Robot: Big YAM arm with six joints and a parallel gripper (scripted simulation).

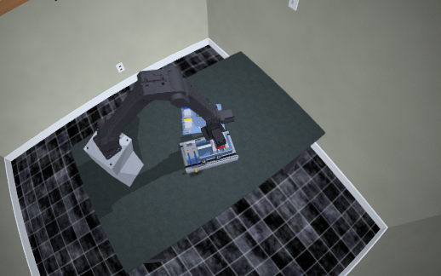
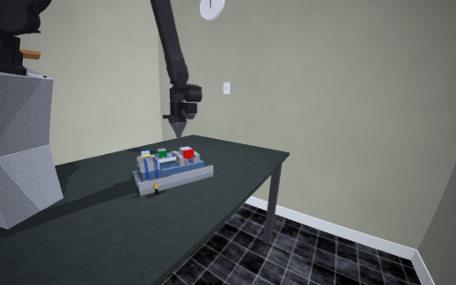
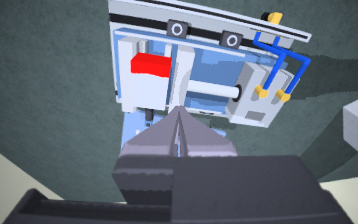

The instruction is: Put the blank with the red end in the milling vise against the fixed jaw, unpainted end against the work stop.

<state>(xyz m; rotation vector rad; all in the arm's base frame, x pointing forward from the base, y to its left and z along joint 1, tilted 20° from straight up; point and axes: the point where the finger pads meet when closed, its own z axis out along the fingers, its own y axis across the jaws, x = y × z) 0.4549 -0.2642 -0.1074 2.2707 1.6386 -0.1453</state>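
Observation:
The blank with the red end (image 3: 150, 89) (image 2: 188, 153) lies between the jaws of the milling vise (image 1: 233, 158) (image 2: 176, 177), beside the fixed jaw (image 3: 126, 82). Its red end points away from the work stop (image 3: 149, 114), its unpainted end toward it. Whether it touches the jaw or stop, I cannot tell. The moving jaw (image 3: 183, 70) stands close on its other side. My gripper (image 3: 179, 111) (image 2: 178, 137) is shut and empty, above the vise on the work stop's side. The blue-ended blank (image 1: 186, 113) and yellow-ended blank (image 1: 187, 124) lie on the plate (image 1: 197, 129); a green-ended blank (image 2: 162, 153) shows behind the vise.
The hose block (image 3: 252, 95) with blue hoses (image 3: 274, 71) stands at the vise's other end. A raised rail (image 2: 185, 176) runs along the vise's long side. The arm's pale base (image 1: 123, 163) stands to the left. My arm partly covers the plate and vise in the top view.

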